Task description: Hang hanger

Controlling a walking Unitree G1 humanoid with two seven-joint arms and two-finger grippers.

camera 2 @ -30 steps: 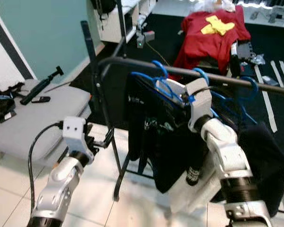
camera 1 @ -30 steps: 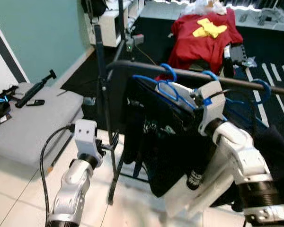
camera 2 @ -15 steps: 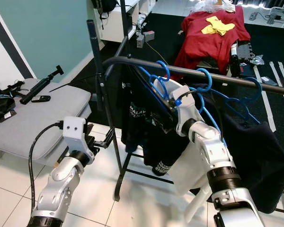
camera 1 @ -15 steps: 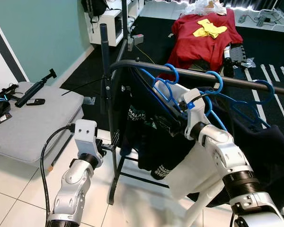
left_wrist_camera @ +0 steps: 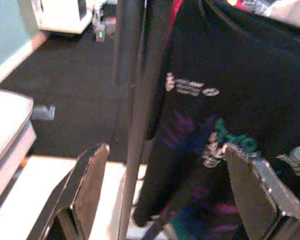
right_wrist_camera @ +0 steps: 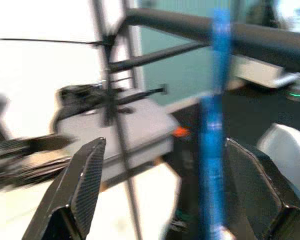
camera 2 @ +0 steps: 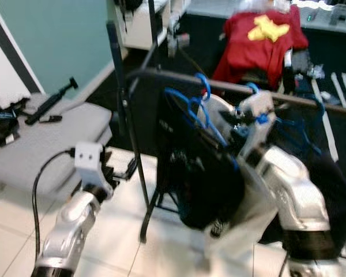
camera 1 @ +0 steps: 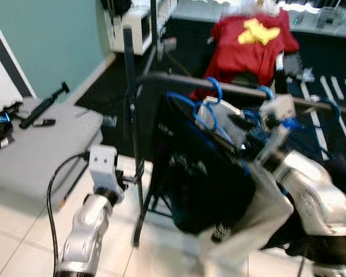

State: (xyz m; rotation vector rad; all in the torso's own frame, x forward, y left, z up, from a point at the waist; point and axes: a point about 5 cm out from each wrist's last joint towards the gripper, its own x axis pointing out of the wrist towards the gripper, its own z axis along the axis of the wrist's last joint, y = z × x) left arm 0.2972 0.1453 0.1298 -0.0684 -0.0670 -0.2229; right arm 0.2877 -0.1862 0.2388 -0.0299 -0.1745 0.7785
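While the black T-shirt's [left_wrist_camera: 225, 100] print blurs unreadable, right gripper [right_wrist_camera: 165, 195] gapes around the blue hanger [right_wrist_camera: 212, 125] — left gripper [left_wrist_camera: 165, 195] spread, empty.

Count: three blue plastic hangers [camera 1: 214, 92] on one dark metal rail [camera 1: 179, 81]; one black printed shirt [camera 1: 202, 179]; one red shirt [camera 1: 251, 43] at 12 o'clock.

Even indoor daylight, both eye views motion-blurred, right wrist view heavily smeared, dark garments underexposed.
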